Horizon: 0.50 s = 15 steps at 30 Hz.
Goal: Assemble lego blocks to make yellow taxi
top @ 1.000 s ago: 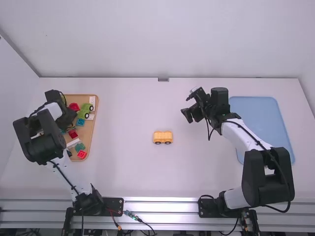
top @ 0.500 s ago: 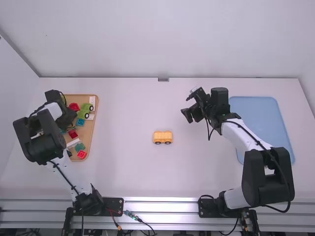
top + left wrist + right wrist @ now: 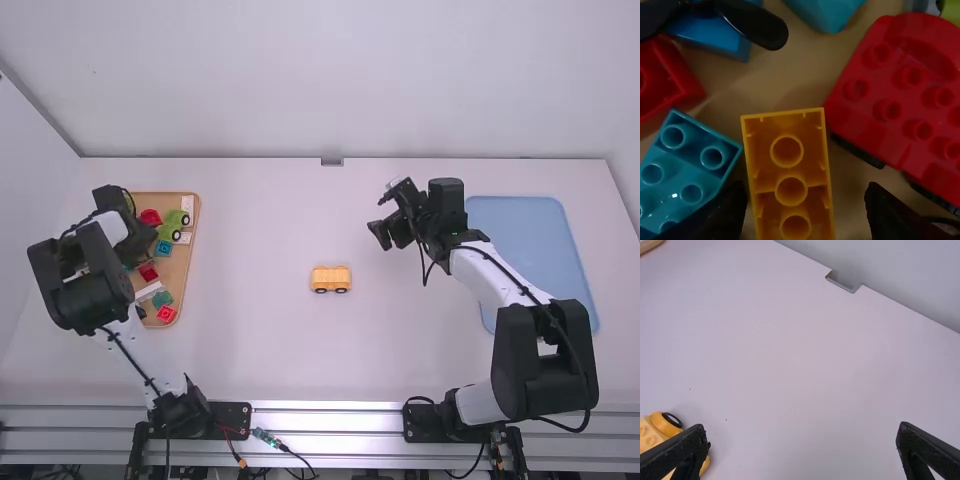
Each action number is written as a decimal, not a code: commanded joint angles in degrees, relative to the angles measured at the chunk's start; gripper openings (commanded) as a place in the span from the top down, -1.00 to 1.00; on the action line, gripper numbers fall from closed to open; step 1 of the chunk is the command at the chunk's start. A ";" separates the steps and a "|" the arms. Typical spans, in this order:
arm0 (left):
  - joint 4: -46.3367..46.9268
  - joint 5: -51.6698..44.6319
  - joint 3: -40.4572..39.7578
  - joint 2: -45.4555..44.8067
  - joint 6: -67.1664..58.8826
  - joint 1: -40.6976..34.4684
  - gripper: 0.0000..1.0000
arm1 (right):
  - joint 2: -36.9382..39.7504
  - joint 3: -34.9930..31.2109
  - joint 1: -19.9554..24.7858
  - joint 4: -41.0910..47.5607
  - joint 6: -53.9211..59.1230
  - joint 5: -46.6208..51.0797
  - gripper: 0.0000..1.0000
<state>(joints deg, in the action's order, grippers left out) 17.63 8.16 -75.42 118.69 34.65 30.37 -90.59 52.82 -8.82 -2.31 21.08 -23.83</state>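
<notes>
Over tray point(image 3: 183, 268), left end effector point(image 3: 143, 240) slightly wider open

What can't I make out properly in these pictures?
Tan tray, high view: left side hidden behind the left arm.
Yellow block, left wrist view: one end cut off by the bottom edge.
Yellow car, right wrist view: left edge and right gripper hide parts.

Yellow wheeled block point(image 3: 331, 279) on table point(image 3: 260, 350), left arm point(image 3: 82, 290) over seemingly wooden tray point(image 3: 181, 268) of bricks point(image 3: 167, 314), blue tray point(image 3: 525, 245) at right
</notes>
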 commanded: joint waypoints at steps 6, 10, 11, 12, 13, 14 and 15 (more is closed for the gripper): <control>-0.52 3.02 1.77 -0.40 3.17 0.39 -0.08 | -0.01 1.55 0.22 0.17 -0.11 -0.09 -0.98; -2.51 3.04 3.30 -0.40 3.04 0.37 0.02 | -0.01 1.55 0.20 0.17 -0.11 -0.11 -0.98; -3.23 3.08 3.89 -0.40 3.15 0.37 0.04 | -0.01 1.55 0.22 0.17 -0.09 -0.11 -0.97; -3.54 3.30 4.17 -0.40 3.34 0.39 0.07 | -0.01 1.55 0.22 0.17 -0.07 -0.11 -0.97; -3.80 3.28 4.35 -0.40 3.26 0.39 0.13 | -0.01 1.55 0.22 0.15 -0.07 -0.11 -0.98; -3.76 3.26 4.35 -0.40 3.23 0.37 0.16 | -0.01 1.55 0.22 0.17 -0.09 -0.09 -0.98; -3.72 3.26 4.33 -0.40 3.28 0.37 0.16 | -0.01 1.55 0.22 0.13 -0.11 -0.07 -0.98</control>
<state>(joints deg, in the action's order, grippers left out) 13.23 11.84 -72.73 118.28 37.32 30.37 -90.59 52.82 -8.82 -2.31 21.06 -23.83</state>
